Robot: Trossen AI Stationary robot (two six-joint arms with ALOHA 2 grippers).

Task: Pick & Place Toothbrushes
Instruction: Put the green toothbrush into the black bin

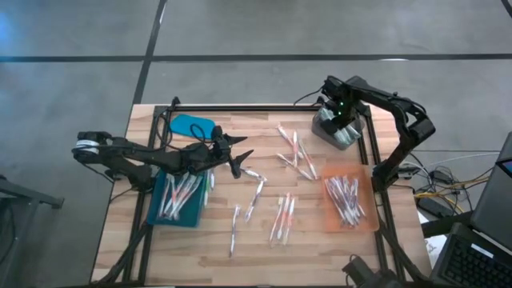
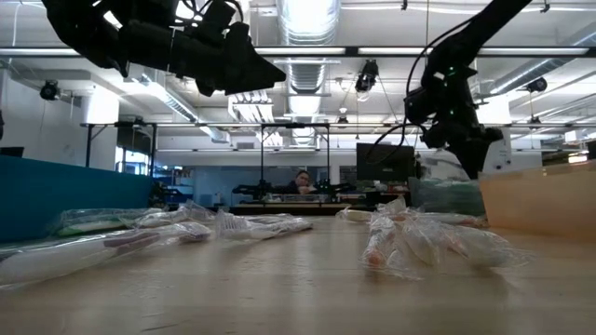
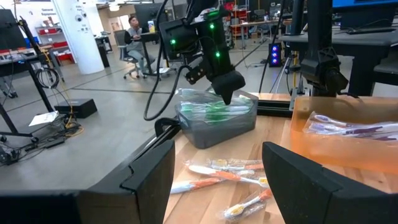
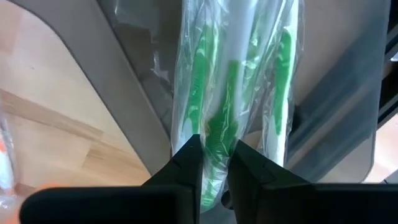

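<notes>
Wrapped toothbrushes lie loose mid-table (image 1: 284, 216) and show in the low view (image 2: 410, 237). Others lie in the teal tray (image 1: 180, 200), the orange tray (image 1: 350, 204) and the grey tray (image 1: 340, 132). My right gripper (image 1: 342, 120) points down into the grey tray and is shut on a green toothbrush (image 4: 214, 134); it also shows in the left wrist view (image 3: 227, 93). My left gripper (image 1: 242, 160) is open and empty. It hangs above the table beside the teal tray's far right corner, with its fingers (image 3: 149, 180) wide apart. My right gripper pinches a wrapped green toothbrush (image 4: 214, 149) between its two fingertips (image 4: 186, 158), coming from above and pointing down. The toothbrush lies with other green ones inside the grey tray (image 4: 124, 106). Which end of it the fingers are on does not show.
A blue object (image 1: 192, 126) lies at the far left of the table. A black frame rail (image 1: 264, 108) runs along the far edge and down both sides. Bare wood shows near the front edge (image 1: 320, 256). A person sits at a desk far behind (image 3: 134, 34).
</notes>
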